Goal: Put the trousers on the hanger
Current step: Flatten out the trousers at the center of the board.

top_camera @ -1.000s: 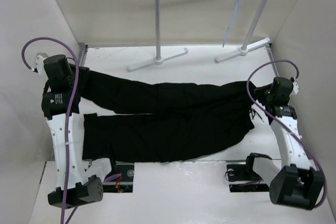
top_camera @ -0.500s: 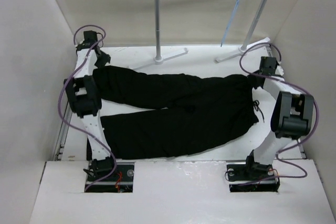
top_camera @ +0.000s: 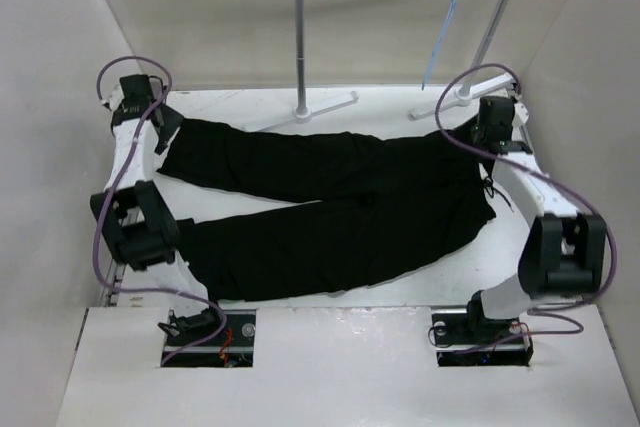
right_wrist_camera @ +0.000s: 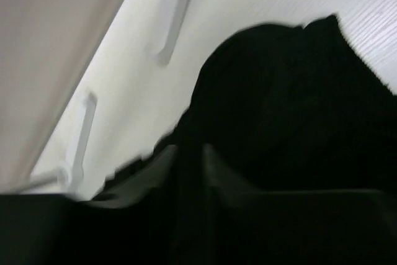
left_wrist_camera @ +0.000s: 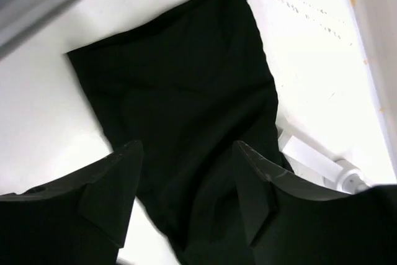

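Top view: trousers [top_camera: 330, 217] lie flat on the table [top_camera: 420, 282], long axis left to right, waist at the right. Left gripper [top_camera: 158, 130] is at the far leg's cuff, right gripper [top_camera: 490, 142] at the waist's far corner. Hanger [top_camera: 446, 17] hangs on the rack [top_camera: 300, 37] behind, nearer the right arm.

Left wrist: jaws spread, matte black cuff beneath the gap.

Right wrist: blurred. Black cloth lies ahead; jaw state cannot be told.

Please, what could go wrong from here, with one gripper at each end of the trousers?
The left gripper stands open over a leg cuff of the trousers; it might pinch only one layer, and the cloth could slip. The hanger hangs freely on the white rack, close behind the right gripper; lifting the waist there might knock it off.
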You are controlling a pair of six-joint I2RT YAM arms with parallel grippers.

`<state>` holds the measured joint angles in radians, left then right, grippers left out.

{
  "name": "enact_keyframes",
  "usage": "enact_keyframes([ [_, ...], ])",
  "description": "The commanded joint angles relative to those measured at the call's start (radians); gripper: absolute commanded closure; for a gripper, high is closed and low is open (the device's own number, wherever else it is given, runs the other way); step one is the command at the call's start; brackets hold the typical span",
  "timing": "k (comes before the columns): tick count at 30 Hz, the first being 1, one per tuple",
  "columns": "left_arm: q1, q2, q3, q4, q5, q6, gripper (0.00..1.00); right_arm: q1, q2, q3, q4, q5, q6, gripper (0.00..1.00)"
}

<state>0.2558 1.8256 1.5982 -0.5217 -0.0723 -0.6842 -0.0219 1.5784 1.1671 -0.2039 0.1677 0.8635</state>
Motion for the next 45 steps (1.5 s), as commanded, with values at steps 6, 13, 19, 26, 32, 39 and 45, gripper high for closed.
enact_keyframes([
  [6, -0.111, -0.335, -0.510, 0.184, -0.037, -0.121, 0.46, 0.161, -0.403, -0.403, 0.020, 0.004, 0.051, 0.89],
  [13, -0.126, -0.644, -0.774, 0.045, -0.030, -0.146, 0.41, 0.245, -0.753, -0.558, -0.198, -0.045, 0.009, 0.74],
  [19, -0.008, -0.804, -0.940, -0.014, -0.076, -0.135, 0.36, 0.406, -0.842, -0.618, -0.243, -0.048, 0.043, 0.55],
  [26, -0.016, -0.617, -0.954, 0.147, -0.060, -0.127, 0.38, 0.611, -0.790, -0.598, -0.200, -0.080, 0.026, 0.43],
  [32, 0.026, -0.454, -0.929, 0.199, -0.110, -0.107, 0.80, 0.658, -0.828, -0.621, -0.207, -0.076, 0.045, 0.34],
  [39, 0.029, -0.284, -0.668, 0.218, -0.150, -0.071, 0.94, 0.492, -0.883, -0.658, -0.235, -0.088, 0.026, 0.25],
  [45, 0.020, -0.198, -0.460, 0.095, -0.193, -0.026, 0.57, 0.389, -0.903, -0.653, -0.273, -0.100, 0.016, 0.19],
])
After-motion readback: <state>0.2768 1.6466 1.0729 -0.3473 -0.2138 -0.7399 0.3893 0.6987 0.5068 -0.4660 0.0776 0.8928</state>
